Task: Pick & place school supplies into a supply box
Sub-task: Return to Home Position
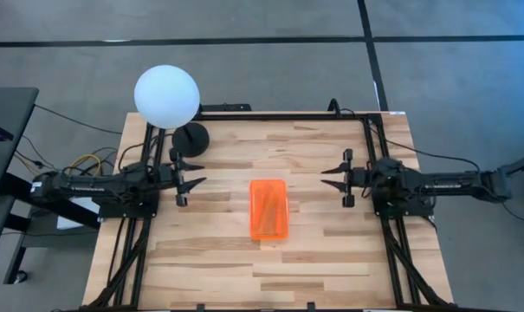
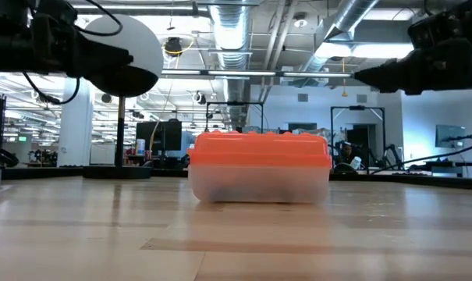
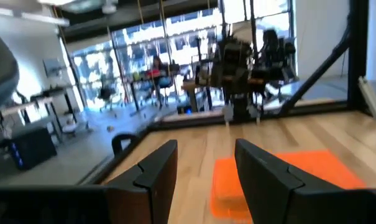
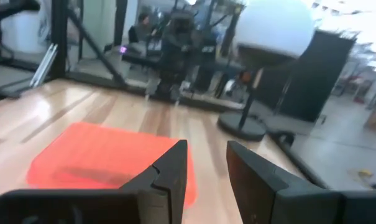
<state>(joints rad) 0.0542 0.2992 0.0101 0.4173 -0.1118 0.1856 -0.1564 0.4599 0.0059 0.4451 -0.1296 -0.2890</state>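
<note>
Pale wooden table (image 1: 331, 269) seen from above, with an open workshop hall beyond it in the low view. At the table's middle lies the supply box (image 1: 268, 210), long side running front to back, its orange lid closed over the clear base. Faint lines under the lid may be the school supplies, though the view is too poor to be sure. No pen, pencil, marker or scissors shows loose on the table, so packing appears complete; at most the parking of the arms seems left to do.

The left arm (image 1: 88, 185) lies along the table's left edge. The left jaws are parted, hold nothing, and point toward the box from well apart. The right arm (image 1: 435, 182) mirrors it at the right edge, and the right jaws are likewise parted and empty. The box sits between the two pairs of jaws, touched by neither. A white globe lamp (image 1: 166, 95) stands at the rear left, near the left jaws.
</note>
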